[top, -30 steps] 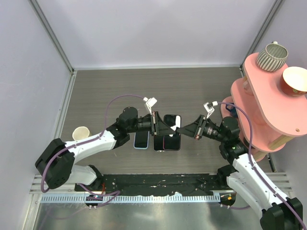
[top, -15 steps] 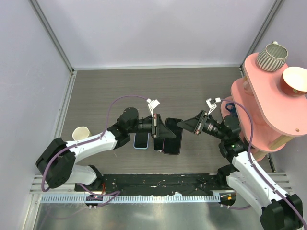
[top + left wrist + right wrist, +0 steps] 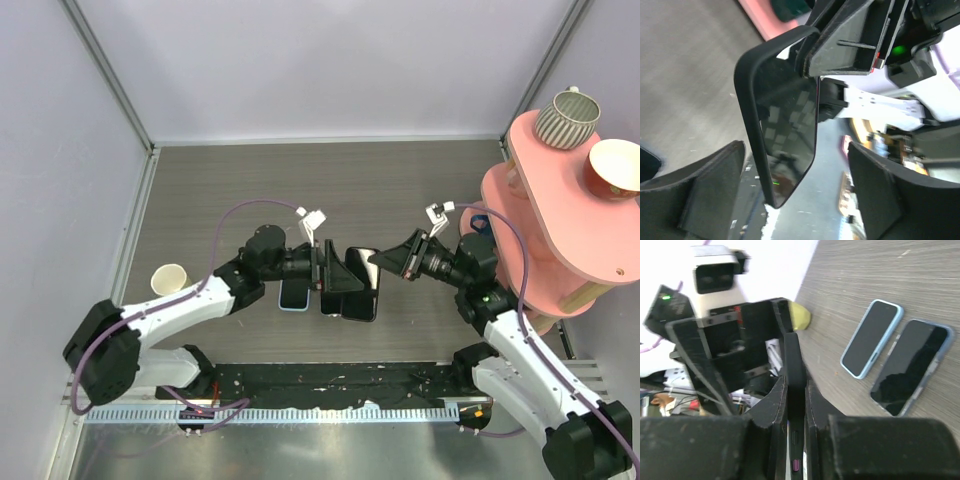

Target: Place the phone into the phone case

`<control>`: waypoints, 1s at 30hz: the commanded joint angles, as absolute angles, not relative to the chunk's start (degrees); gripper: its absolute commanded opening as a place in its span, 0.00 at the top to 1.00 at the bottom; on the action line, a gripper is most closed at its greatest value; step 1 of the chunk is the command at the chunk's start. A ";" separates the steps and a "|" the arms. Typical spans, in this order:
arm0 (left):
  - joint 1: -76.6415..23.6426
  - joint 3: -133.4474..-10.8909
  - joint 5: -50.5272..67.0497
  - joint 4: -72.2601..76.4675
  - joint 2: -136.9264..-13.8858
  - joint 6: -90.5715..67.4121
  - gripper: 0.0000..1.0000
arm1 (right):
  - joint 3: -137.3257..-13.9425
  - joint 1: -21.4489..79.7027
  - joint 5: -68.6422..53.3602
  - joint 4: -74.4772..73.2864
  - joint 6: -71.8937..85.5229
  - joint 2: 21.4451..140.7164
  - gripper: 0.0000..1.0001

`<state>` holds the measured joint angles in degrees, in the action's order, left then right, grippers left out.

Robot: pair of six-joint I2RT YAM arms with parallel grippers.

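The phone (image 3: 795, 357) is a black slab held edge-on above the table, and my right gripper (image 3: 796, 382) is shut on one end of it. From the left wrist its glossy dark screen (image 3: 787, 125) hangs down between my left fingers (image 3: 705, 192), which stand wide apart and clear of it. From above, my left gripper (image 3: 335, 280) is open and faces my right gripper (image 3: 378, 262), with the phone (image 3: 360, 275) between them. I cannot pick out the phone case as a separate thing in any view.
A light-blue phone (image 3: 871, 338) (image 3: 293, 296) lies flat on the table. Beside it lies a dark phone with a pale rim (image 3: 910, 367) (image 3: 328, 302). A paper cup (image 3: 169, 277) stands at the left. A pink tiered stand (image 3: 560, 215) with a mug (image 3: 566, 117) and a bowl (image 3: 614, 168) fills the right.
My left gripper has opened and let go of the phone. The right gripper keeps its hold. Both arms shifted slightly.
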<state>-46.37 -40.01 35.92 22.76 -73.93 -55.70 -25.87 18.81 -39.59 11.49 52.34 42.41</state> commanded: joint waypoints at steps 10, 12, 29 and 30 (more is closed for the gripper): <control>-44.47 -55.63 3.09 -25.82 -52.56 -28.67 0.00 | -37.00 18.63 -28.57 -13.62 33.49 58.26 0.99; -44.47 -57.82 0.45 -30.64 -51.68 -26.20 0.00 | -38.05 18.63 -27.42 -13.18 33.31 62.03 0.99; -44.47 -48.69 -8.43 -34.45 -33.32 -15.03 0.00 | -46.58 16.88 -24.09 -10.72 25.49 87.18 0.96; -44.47 -48.43 -8.52 -34.11 -32.88 -14.77 0.00 | -46.41 16.44 -23.39 -10.37 25.31 87.54 0.95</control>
<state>-44.60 -49.15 -5.98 -35.44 -35.48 -17.39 -44.77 17.50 -25.06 -13.43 27.68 86.15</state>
